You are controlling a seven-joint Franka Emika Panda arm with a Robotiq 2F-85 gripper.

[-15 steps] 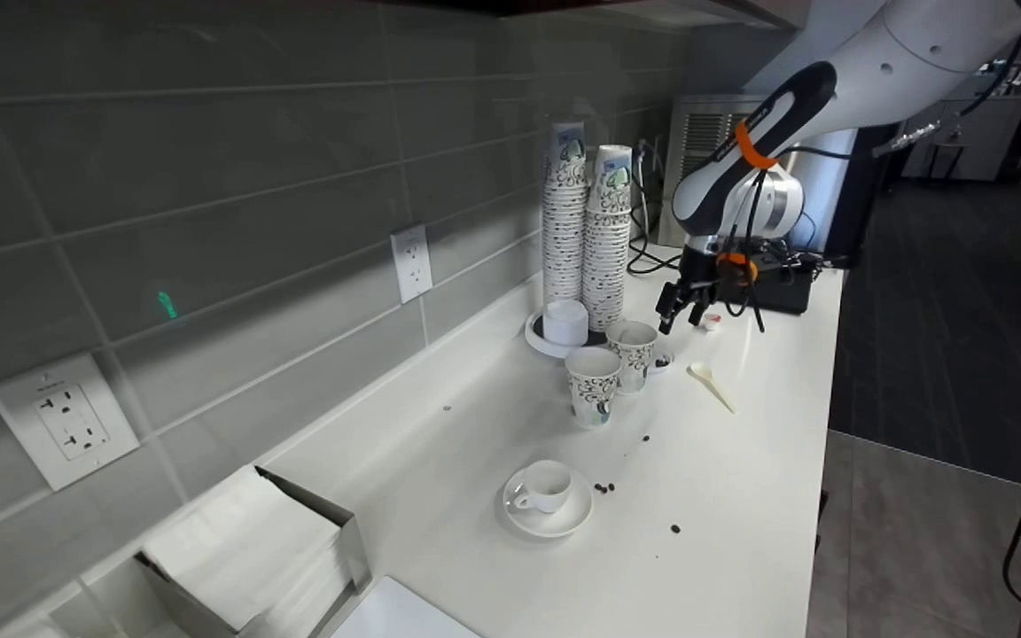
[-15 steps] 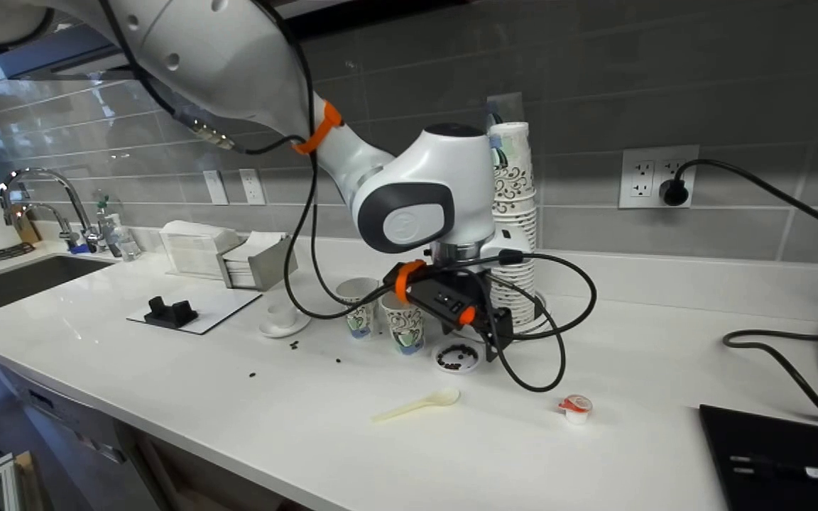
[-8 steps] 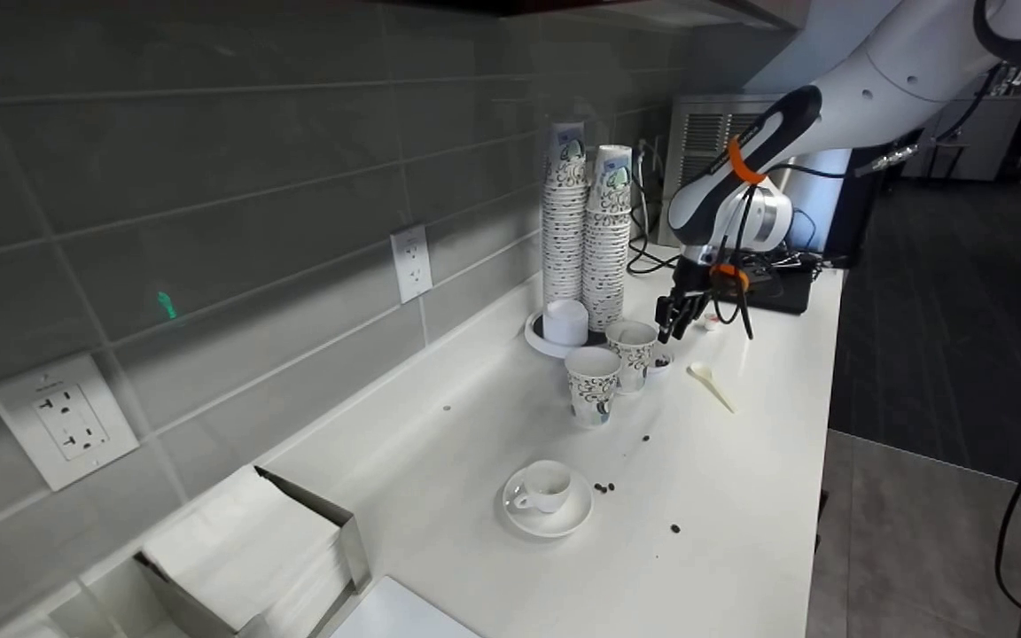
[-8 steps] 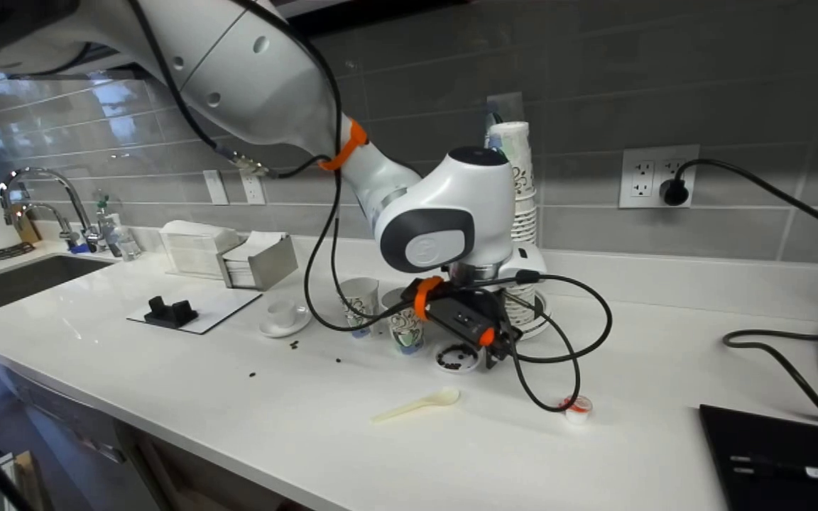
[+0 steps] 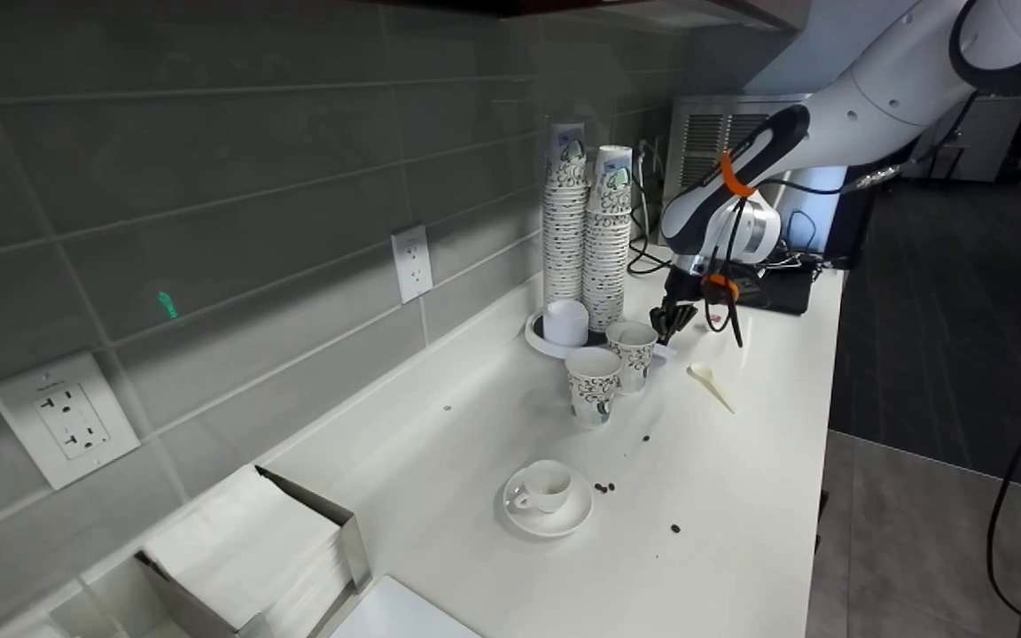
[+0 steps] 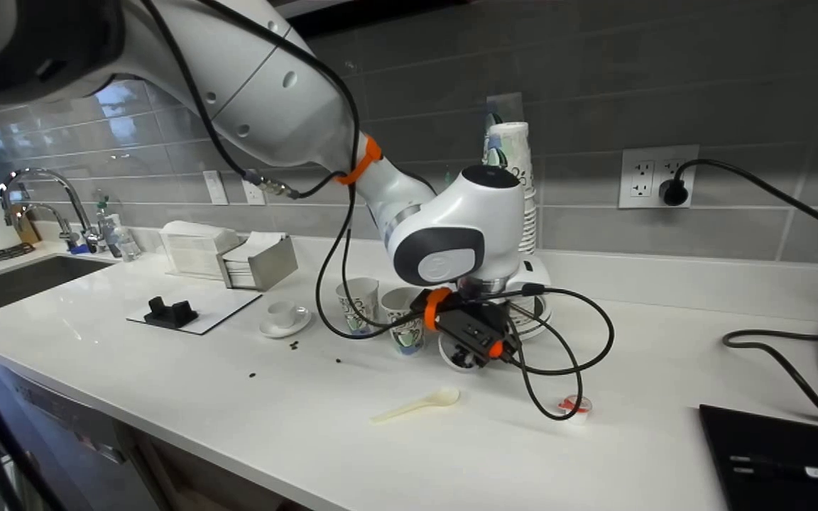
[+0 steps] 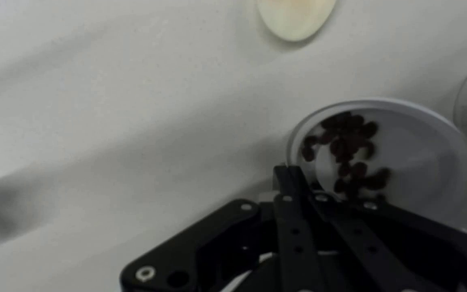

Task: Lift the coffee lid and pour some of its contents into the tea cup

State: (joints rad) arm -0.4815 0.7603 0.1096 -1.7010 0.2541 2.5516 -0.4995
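Wrist view, claw pinched together on rim of coffee lid, lid extending rightward, dark beans inside

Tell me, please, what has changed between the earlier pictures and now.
The gripper came down and, open before, shut on the rim of the coffee lid, which lay flat and is now tilted. The beans inside, spread around earlier, are gathered toward one side. The tea cup, two single paper cups and spoon stayed in place.

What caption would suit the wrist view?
Pincer shut on the rim of the lid, dark beans bunched to one side, spoon cut off at the top.
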